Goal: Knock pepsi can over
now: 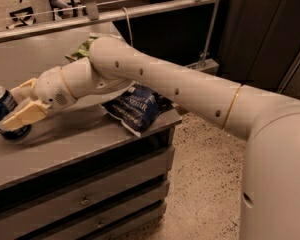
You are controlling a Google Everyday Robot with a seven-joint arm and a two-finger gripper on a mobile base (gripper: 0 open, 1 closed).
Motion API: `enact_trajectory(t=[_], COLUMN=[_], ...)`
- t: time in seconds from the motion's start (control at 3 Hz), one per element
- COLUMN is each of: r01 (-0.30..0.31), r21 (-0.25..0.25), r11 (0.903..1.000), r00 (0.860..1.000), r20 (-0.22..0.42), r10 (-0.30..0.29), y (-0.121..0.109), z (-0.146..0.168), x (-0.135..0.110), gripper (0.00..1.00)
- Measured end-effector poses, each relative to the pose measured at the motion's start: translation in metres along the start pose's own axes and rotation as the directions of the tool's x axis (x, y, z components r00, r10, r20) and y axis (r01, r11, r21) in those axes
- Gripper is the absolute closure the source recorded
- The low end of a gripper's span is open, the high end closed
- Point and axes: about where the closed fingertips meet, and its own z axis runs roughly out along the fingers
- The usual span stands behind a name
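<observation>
The pepsi can (3, 104), blue with a silver top, stands on the grey table (85, 139) at the far left edge of the camera view and leans to the left. My gripper (11, 107) is right at the can with its fingers partly closed. The near finger (21, 116) lies across the front of the can's lower half. The far finger (23, 88) sits just right of the can's top. The can's bottom part is partly hidden by the near finger.
A dark blue crinkled chip bag (135, 107) lies at the table's right front corner under my arm. A green chip bag (82, 49) lies behind the arm. Drawers (80, 200) are below the tabletop. A metal rail (115, 14) runs behind. Speckled floor lies to the right.
</observation>
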Motion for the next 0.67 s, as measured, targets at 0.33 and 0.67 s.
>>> enact_trajectory(t=[0.33,0.67], r01=[-0.037,-0.061], r21=[-0.007,0.026], r11=[0.9993,0.9978], r00=[0.999,0.998], r20=[0.024,0.031], r10=[0.037,0.060], y=[0.007,0.008], z=[-0.001,-0.015], x=[-0.004,-0.006], gripper=[0.62,0.85])
